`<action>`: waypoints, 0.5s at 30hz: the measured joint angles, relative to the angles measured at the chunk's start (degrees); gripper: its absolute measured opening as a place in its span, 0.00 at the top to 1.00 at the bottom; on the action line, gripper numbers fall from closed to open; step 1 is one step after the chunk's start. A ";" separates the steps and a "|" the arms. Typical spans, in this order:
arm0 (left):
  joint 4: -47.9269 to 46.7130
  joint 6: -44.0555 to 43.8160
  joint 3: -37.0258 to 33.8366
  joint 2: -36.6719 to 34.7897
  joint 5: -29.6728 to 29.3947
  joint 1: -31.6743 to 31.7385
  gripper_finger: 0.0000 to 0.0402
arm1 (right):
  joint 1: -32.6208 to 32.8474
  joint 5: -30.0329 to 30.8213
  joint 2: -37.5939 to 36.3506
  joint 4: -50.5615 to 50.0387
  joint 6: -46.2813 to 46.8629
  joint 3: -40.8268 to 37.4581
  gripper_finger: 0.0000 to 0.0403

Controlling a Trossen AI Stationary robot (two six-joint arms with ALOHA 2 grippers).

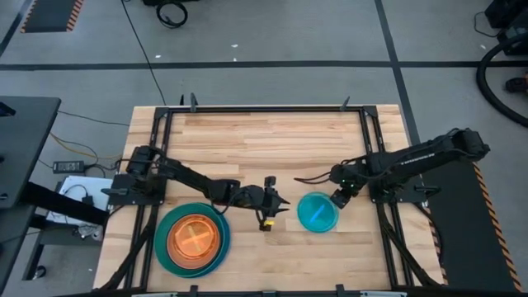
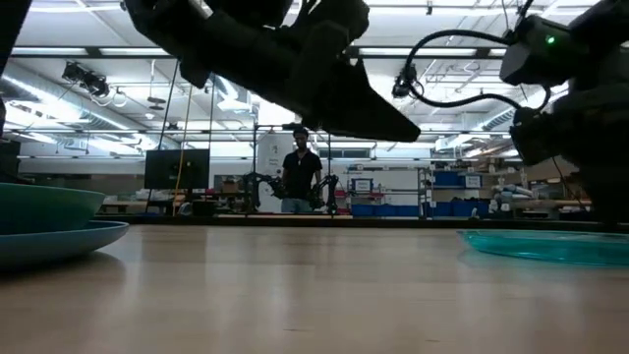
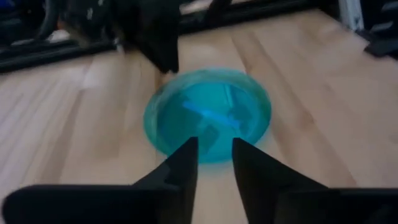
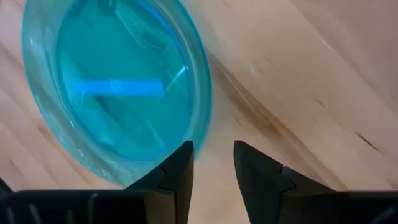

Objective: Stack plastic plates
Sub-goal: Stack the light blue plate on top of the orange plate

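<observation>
A stack of plastic plates [image 1: 191,241] sits at the near left of the counter [image 1: 264,140]: a large blue one at the bottom, under a teal one, with an orange plate [image 1: 195,238] showing on top. Well apart from it, toward the near right, a single small cyan plate [image 1: 318,213] lies flat on the wood, right side up.

The left gripper [image 1: 279,204] hangs above the counter between the stack and the cyan plate, pointing toward that plate. Its fingers [image 3: 180,168] stand a narrow gap apart and hold nothing. The right gripper [image 1: 339,198] is just beside the plate's far right rim. Its fingers [image 4: 177,168] are likewise slightly parted and empty, with the rim just beyond their tips in the right wrist view.

The cyan plate looks thin, translucent and light, so it should lift with little effort, but its smooth, glossy plastic is likely to be slippery. It lies flat on the wood with a low rim, leaving little for a finger to get beneath. The raised rim seems the only sensible place to take hold, one finger inside and one outside. A pinch there may tip or slide so light a plate, so a slow closing seems wise. Being a small plate, it would go on top of the stack.
</observation>
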 joint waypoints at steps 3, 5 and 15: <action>1.13 -0.62 1.02 1.31 0.95 -0.02 0.66 | 0.17 -0.11 2.01 2.47 0.67 -0.02 0.69; 0.54 -2.97 1.96 2.61 2.02 0.00 0.63 | 0.47 0.57 3.75 4.10 1.12 0.00 0.69; -4.43 -10.29 6.28 8.13 3.34 -1.60 0.61 | 0.95 1.97 10.87 15.34 -2.05 0.15 0.69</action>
